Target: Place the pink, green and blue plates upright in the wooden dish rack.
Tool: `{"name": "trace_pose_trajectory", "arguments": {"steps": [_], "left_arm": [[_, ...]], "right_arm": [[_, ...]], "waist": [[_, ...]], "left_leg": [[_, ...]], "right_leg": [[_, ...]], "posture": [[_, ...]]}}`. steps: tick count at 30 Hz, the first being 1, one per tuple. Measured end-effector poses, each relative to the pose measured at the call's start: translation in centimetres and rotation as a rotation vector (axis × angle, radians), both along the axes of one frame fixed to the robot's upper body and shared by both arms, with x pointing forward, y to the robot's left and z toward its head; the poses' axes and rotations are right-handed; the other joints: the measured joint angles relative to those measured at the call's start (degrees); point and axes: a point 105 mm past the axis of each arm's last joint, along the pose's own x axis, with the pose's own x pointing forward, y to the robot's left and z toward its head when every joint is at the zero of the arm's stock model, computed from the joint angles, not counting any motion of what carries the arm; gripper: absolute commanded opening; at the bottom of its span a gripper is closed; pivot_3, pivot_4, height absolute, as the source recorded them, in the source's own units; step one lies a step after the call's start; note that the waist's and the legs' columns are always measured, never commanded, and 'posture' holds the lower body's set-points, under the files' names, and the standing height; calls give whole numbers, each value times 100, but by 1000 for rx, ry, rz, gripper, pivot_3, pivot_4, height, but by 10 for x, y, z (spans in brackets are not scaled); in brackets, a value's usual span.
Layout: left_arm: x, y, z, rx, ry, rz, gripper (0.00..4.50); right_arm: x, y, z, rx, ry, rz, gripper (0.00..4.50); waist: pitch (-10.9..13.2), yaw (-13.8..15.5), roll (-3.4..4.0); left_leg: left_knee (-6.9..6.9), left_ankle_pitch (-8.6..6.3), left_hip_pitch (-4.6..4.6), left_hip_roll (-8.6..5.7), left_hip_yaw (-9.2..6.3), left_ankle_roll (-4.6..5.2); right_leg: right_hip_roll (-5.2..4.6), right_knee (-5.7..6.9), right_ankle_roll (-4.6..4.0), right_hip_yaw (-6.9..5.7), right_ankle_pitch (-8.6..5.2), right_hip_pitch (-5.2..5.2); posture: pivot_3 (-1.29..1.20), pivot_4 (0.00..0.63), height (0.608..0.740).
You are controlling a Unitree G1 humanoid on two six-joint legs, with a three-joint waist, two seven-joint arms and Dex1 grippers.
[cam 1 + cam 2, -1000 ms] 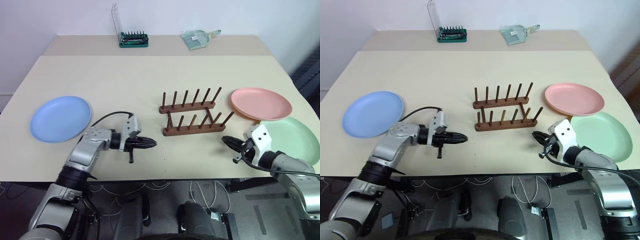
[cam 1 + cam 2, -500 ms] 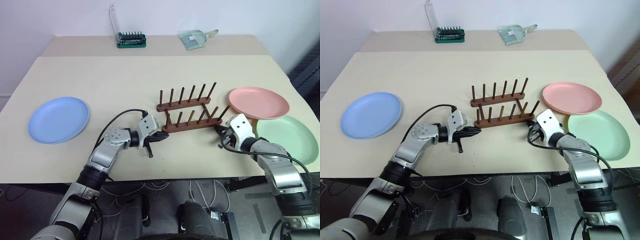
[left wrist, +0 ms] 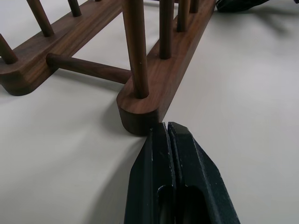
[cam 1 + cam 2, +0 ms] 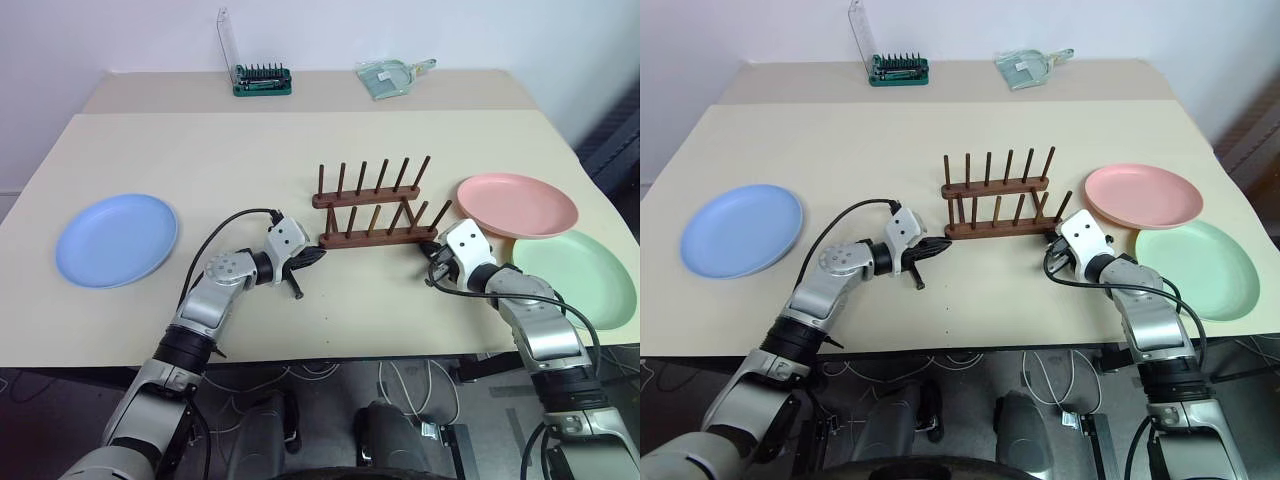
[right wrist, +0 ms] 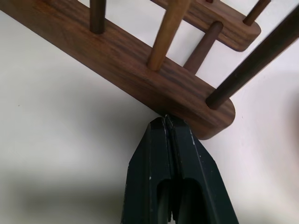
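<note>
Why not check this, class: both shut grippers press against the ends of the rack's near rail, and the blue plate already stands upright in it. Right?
Not quite. The blue plate lies flat on the table, far from the wooden dish rack, as the left eye view shows. The left gripper and right gripper are shut at the near rail's ends.

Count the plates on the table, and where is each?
3. Blue plate lies flat at the table's left side; pink plate at the right, beside the wooden dish rack; green plate just in front of the pink one. None in the rack.
</note>
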Motion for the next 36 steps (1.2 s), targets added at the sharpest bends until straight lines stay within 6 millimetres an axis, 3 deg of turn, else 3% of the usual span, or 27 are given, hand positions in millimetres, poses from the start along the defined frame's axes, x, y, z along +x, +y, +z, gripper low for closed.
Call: {"name": "trace_pose_trajectory", "arguments": {"steps": [6,11,17,24,27,30,33,36], "left_arm": [[4,2,1,-3,-16,19,14],[5,4,1,-2,-21,26,14],[11,11,2,0,-35,63,14],[13,12,3,-4,-42,69,14],[9,16,3,11,-30,34,0],[-3,28,1,7,11,-31,0],[-21,42,0,-23,94,-110,0],[-35,40,7,-45,127,-196,0]], "right_arm": [[-1,1,0,1,-1,8,0],[-19,5,1,-18,7,82,0],[-37,-19,37,-69,-42,88,0],[-42,-37,54,-129,-43,80,0],[-36,-57,70,-159,-40,27,821],[-27,-77,75,-181,-17,-36,2290],[-19,-87,68,-215,30,-63,3827],[-11,-89,59,-244,64,-67,3827]], "waist": [[0,-1,0],[0,9,0],[0,-4,0],[0,12,-1],[0,-14,-1],[0,-28,0],[1,-30,1],[3,-2,2]], "left_leg": [[0,1,0,0,0,-1],[0,0,-1,0,1,-1],[-2,0,0,2,-1,-1],[0,-1,-1,-1,0,0],[-2,0,0,2,0,0],[-4,0,1,3,1,-1],[-3,1,0,4,2,-2],[-2,1,-3,1,3,-2]], "right_leg": [[1,1,0,0,0,0],[0,0,0,0,0,-2],[-1,0,0,0,0,-1],[-3,-1,0,0,0,-2],[-1,0,0,0,0,-3],[-2,-1,-1,0,0,-5],[-2,-1,-1,0,0,-8],[-5,-1,-1,0,0,-7]], "posture": [[0,150,732],[0,150,732],[0,150,732],[0,150,732],[0,150,732],[0,150,732],[0,150,732],[0,150,732]]}}
